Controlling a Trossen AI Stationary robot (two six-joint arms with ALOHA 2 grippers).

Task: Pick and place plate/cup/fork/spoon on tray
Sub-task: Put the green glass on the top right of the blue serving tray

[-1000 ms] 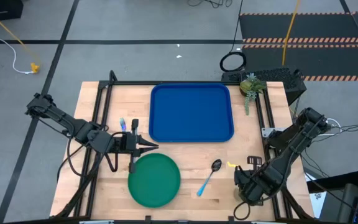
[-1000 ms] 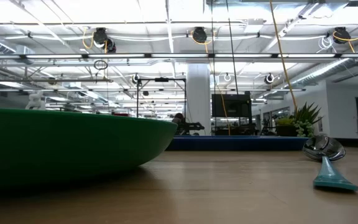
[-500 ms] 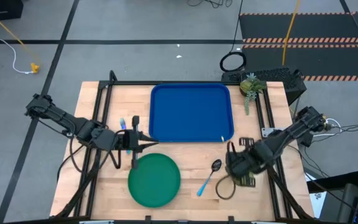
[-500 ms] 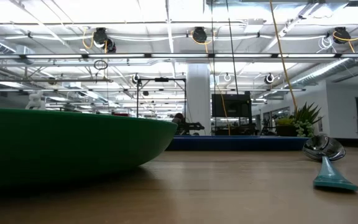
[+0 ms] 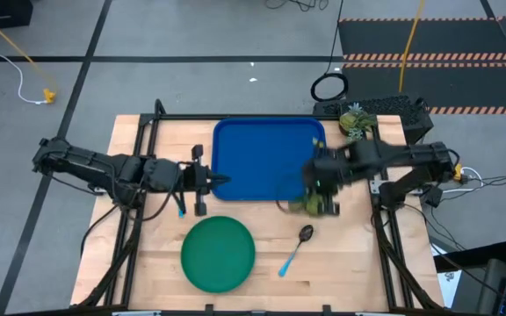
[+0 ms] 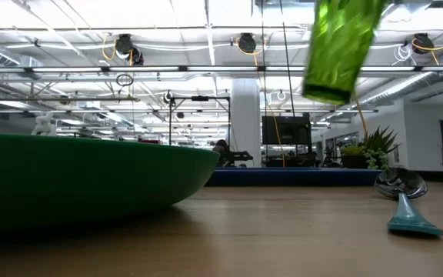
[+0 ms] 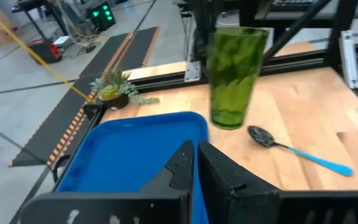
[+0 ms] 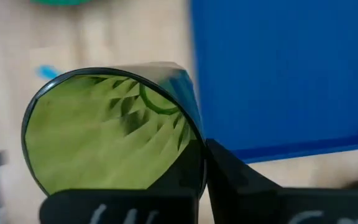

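The translucent green cup (image 7: 234,74) hangs from my right gripper (image 5: 316,189) above the table, just off the blue tray's (image 5: 271,158) near right corner; the low view shows it high up (image 6: 337,46). The green plate (image 5: 218,254) lies flat near the table's front. The spoon (image 5: 295,248), dark bowl and light blue handle, lies to the plate's right. One end of the light blue fork (image 5: 180,209) shows on the table beside my left arm. My left gripper (image 5: 222,181) is shut and empty at the tray's left rim. My right gripper holds the cup at its open upper end (image 8: 188,134), coming from above. One finger (image 8: 229,171) lies outside the wall; the other is inside the cup. The cup hangs mouth up, slightly tilted, clear of table and tray.
A small yellow-green toy plant (image 5: 354,123) stands at the table's far right corner. Black frame rails (image 5: 143,167) run along the table's left and right sides. The tray holds nothing. Bare wood lies between plate, spoon and tray.
My right gripper has swung from the table's near right corner toward the far edge and left, up to the tray's near right corner, carrying the cup, which now shows lifted in the low view. My left gripper has gone toward the far edge, to beside the tray's left rim.
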